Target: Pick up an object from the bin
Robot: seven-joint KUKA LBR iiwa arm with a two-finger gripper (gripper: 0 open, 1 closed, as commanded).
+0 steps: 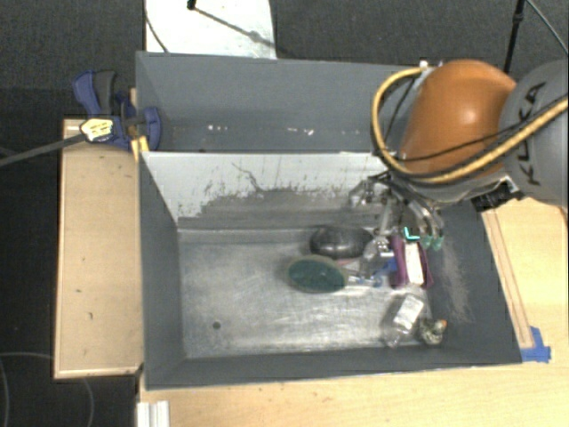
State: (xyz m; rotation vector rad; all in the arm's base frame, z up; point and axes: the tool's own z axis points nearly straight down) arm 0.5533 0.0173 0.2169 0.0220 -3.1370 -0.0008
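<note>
Left of the end effector (382, 249) and a little nearer the camera, a dark green disc (316, 276) lies flat on the floor of the bin (231, 318). It looks thin and stiff, so I judge it awkward to lift except across its rim. Just left of the end effector is a grey oval lump (336, 241), close to it and a possible pick. It seems smooth, rounded and hard, perhaps slippery, and is best pinched across its short width. I cannot tell whether the end effector is apart or together, and nothing shows in its grip. Right below its fingertips leans a purple pack (412, 265), probably light. Below and to the right lie a crumpled foil scrap (404, 314), soft and crushable, and a small dark bit (434, 330). There is one of each, and a blue thing between the disc and the purple pack.
</note>
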